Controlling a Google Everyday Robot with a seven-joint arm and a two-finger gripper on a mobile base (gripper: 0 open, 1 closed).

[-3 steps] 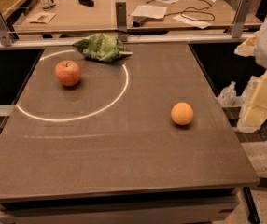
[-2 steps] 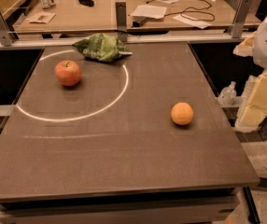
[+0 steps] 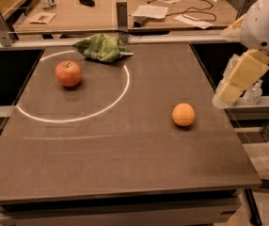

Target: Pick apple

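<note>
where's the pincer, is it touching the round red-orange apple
Apart. The camera view shows the pincer off the dark table at its right edge, while the round red-orange apple sits far across near the back left.

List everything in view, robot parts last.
apple: one, red-orange, far left of the table, inside the ring
orange: one, orange, right side of the table, outside the ring
bag: one, green, crumpled, far edge of the table
ring: one, white, marked on the table's left half
table: one, grey-brown, centre
desk: one, wooden, behind the table, with papers and a cable
arm: one, white, upper right
gripper: one, cream, beyond the table's right edge, touching nothing
</note>
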